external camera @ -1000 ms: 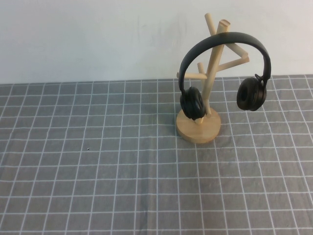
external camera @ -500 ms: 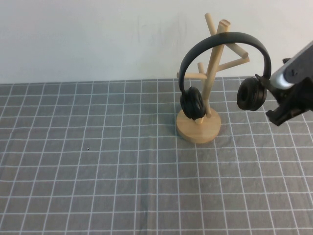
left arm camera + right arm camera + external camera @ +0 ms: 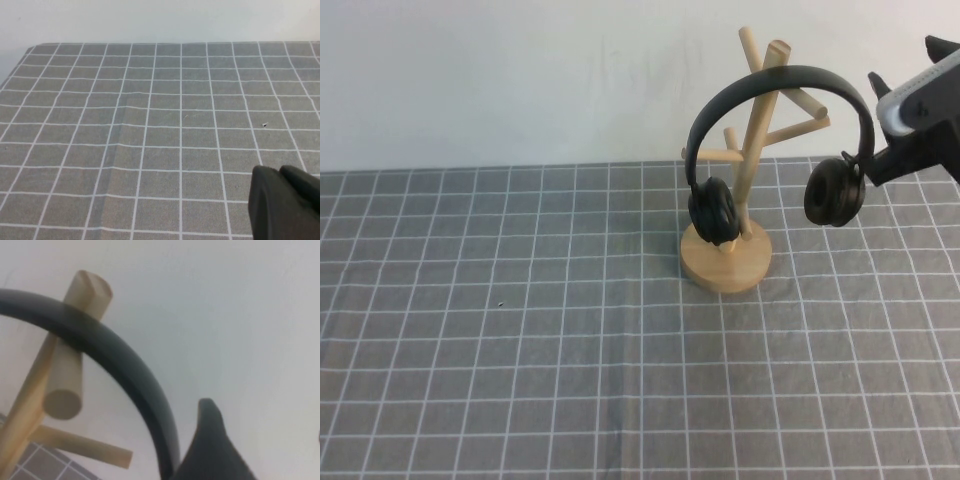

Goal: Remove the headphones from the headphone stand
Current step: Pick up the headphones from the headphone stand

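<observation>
Left pincer (image 3: 285,202) shows only in its wrist view, low over bare grey checked surface (image 3: 520,350) away from the headphone stand (image 3: 728,255); it is closed. On that stand the headphones (image 3: 775,85) hang untouched, headband over the upper branches, so removal has not begun. Just right of the stand, beside the headband's right side, the right pincer (image 3: 910,120) hangs spread wide, gripping nothing.
</observation>
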Tool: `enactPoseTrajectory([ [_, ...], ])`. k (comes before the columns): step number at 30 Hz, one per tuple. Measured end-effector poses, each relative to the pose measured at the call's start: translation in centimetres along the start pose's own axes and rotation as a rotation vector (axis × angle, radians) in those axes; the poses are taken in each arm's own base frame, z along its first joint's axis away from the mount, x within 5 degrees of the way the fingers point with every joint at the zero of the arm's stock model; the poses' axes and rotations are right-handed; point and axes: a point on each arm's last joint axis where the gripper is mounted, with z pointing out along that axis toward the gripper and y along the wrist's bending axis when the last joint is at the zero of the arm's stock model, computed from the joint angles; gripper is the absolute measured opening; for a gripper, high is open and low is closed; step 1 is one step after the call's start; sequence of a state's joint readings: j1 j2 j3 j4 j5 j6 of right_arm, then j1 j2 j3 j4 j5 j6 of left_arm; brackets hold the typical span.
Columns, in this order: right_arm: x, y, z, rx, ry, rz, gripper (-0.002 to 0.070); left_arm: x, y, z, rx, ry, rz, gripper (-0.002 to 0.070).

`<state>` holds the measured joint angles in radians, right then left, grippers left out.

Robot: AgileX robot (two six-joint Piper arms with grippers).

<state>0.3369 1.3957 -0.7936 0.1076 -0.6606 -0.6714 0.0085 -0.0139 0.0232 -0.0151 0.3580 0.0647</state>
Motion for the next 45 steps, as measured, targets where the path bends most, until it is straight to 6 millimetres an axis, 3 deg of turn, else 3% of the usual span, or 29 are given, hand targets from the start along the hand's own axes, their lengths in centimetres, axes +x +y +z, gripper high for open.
enactPoseTrajectory([
  [8,-0.4,2.0,-0.2,-0.119,0.023,-0.053,0.0405,0.0,0.0,0.0,0.000,0.000,0.000,-0.0004],
  [16,0.5,2.5,0.4,-0.120,0.028,-0.139,0.0405,0.0,0.0,0.0,0.000,0.000,0.000,-0.0005],
  [21,1.2,2.6,2.4,-0.071,0.060,-0.167,0.0405,0.0,0.0,0.0,0.000,0.000,0.000,-0.0004],
  [27,0.6,2.2,5.6,-0.020,0.053,-0.142,0.0400,0.0,0.0,0.0,0.000,0.000,0.000,-0.0004],
  [30,0.4,2.3,6.6,-0.037,0.063,-0.138,0.0293,0.0,0.0,0.0,0.000,0.000,0.000,-0.0005],
  [33,0.5,2.5,6.8,-0.079,0.093,-0.149,0.0032,0.0,0.0,0.0,0.000,0.000,0.000,-0.0004],
  [34,0.5,2.6,6.7,-0.092,0.104,-0.160,-0.0003,0.0,0.0,0.0,0.000,0.000,0.000,-0.0004],
  [39,-0.2,2.2,6.0,-0.148,0.137,-0.192,-0.0003,0.0,0.0,0.0,0.000,0.000,0.000,-0.0004],
  [45,-2.8,-0.1,4.5,-0.068,0.108,-0.070,-0.0003,0.0,0.0,0.0,0.000,0.000,0.000,-0.0004],
])
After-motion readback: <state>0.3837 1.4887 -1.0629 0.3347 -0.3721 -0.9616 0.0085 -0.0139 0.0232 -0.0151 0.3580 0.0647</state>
